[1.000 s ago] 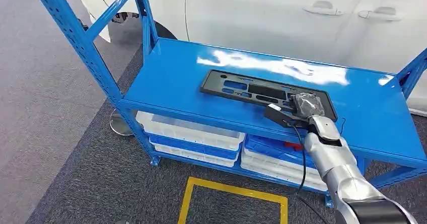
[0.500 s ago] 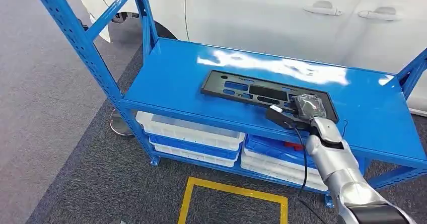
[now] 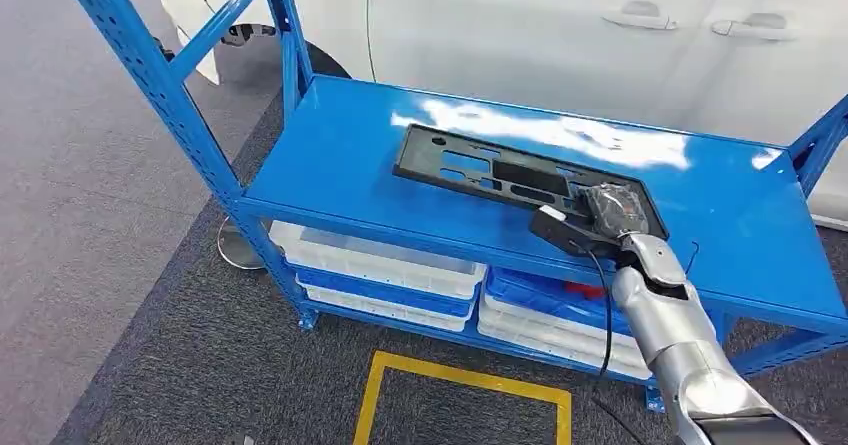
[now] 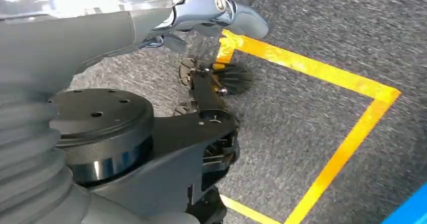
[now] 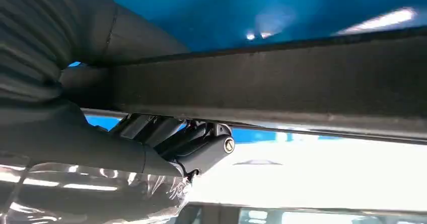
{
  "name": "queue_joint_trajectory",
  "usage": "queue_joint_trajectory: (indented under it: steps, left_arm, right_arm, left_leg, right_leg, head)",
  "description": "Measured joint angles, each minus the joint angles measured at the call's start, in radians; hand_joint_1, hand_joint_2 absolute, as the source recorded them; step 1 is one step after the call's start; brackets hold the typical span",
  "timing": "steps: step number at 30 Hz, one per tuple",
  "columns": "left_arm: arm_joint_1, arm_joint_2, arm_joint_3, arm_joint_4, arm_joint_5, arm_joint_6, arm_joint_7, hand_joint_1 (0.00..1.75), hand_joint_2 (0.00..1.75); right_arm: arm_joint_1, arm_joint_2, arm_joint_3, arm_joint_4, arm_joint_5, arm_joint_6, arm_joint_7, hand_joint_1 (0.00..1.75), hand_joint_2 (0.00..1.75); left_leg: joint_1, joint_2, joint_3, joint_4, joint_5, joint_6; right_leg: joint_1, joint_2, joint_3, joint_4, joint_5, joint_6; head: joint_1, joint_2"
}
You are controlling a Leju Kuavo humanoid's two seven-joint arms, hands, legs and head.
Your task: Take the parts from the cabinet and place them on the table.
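Right hand [image 3: 612, 210] has a grip on the near right end of the black plate [image 3: 500, 176]. Plate's on the blue shelf [image 3: 340, 155]. Left hand [image 4: 201, 27] hangs over carpet, open and empty.

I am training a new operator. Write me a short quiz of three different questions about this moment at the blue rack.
1. True or false: the black frame part lies in one of the white bins under the shelf.
2. Which hand grips the black frame part? A) left hand B) right hand C) a person's hand
3. Fill in: on the carpet in front of the blue rack there is a square marked with ______ tape.

Key
1. False: it is on the top shelf, with its near right end in the hand.
2. B
3. yellow
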Motion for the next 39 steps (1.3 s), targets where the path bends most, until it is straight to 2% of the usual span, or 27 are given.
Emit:
queue_joint_trajectory:
  steps: [11,16,20,22,25,28,32,39]
  left_arm:
    - [0.000,0.000,-0.007,0.000,-0.002,0.016,0.015,0.00,1.75]
    - [-0.001,0.000,-0.007,0.000,0.003,0.044,0.015,0.00,1.75]
    - [-0.002,0.000,-0.007,0.000,0.003,0.057,0.018,0.00,1.75]
    - [-0.002,0.000,-0.007,0.000,0.003,0.060,0.028,0.00,1.75]
    - [-0.005,0.000,-0.007,0.000,0.010,0.054,0.047,0.00,1.75]
    - [-0.010,-0.001,-0.007,0.000,0.014,0.050,0.057,0.00,1.75]
    - [-0.012,-0.001,-0.007,0.000,0.014,0.050,0.060,0.00,1.75]
    - [-0.018,-0.003,-0.008,0.000,0.014,0.050,0.063,0.00,1.75]
  right_arm:
    - [0.007,0.007,0.001,-0.110,-0.232,0.089,-0.113,1.75,1.75]
    - [-0.011,0.040,0.021,-0.157,-0.415,0.172,-0.189,1.75,1.75]
    - [-0.037,0.068,0.042,-0.190,-0.486,0.210,-0.206,1.75,1.75]
    - [-0.045,0.084,0.048,-0.205,-0.552,0.273,-0.239,1.75,1.75]
    - [-0.076,0.119,0.068,-0.241,-0.696,0.394,-0.237,1.75,1.75]
    - [-0.117,0.160,0.099,-0.269,-0.802,0.472,-0.224,1.75,1.75]
    - [-0.170,0.212,0.139,-0.296,-0.909,0.547,-0.199,1.75,1.75]
    - [-0.201,0.258,0.175,-0.341,-1.123,0.664,-0.161,1.75,1.75]
  left_leg:
    - [0.000,0.000,-0.002,0.000,0.000,0.000]
    - [0.000,0.000,-0.002,0.000,0.000,0.000]
    - [0.000,0.000,-0.002,0.000,0.000,0.000]
    - [0.000,0.000,-0.002,0.000,0.000,0.000]
    - [0.000,0.001,-0.002,0.000,0.000,0.000]
    - [0.000,0.001,-0.002,0.000,0.000,0.000]
    - [0.000,0.001,-0.002,0.000,0.001,0.000]
    - [0.000,0.001,-0.002,0.000,0.001,0.000]
  right_leg:
    - [0.000,0.000,-0.001,0.000,0.000,0.000]
    - [0.000,0.000,-0.001,0.000,0.000,0.000]
    - [0.000,-0.001,-0.001,0.000,0.000,0.000]
    - [0.000,0.000,-0.001,0.001,0.000,0.000]
    - [0.000,0.002,-0.002,0.001,0.000,0.000]
    - [0.000,0.002,-0.002,0.001,0.000,0.000]
    - [0.000,0.001,-0.002,0.001,0.000,0.000]
    - [0.000,0.001,-0.002,0.001,0.000,0.000]
  head:
    - [0.000,0.000]
    - [0.000,0.000]
    - [0.000,0.000]
    - [0.000,0.000]
    - [0.000,0.000]
    - [0.000,0.000]
    - [0.000,0.000]
    - [0.000,0.000]
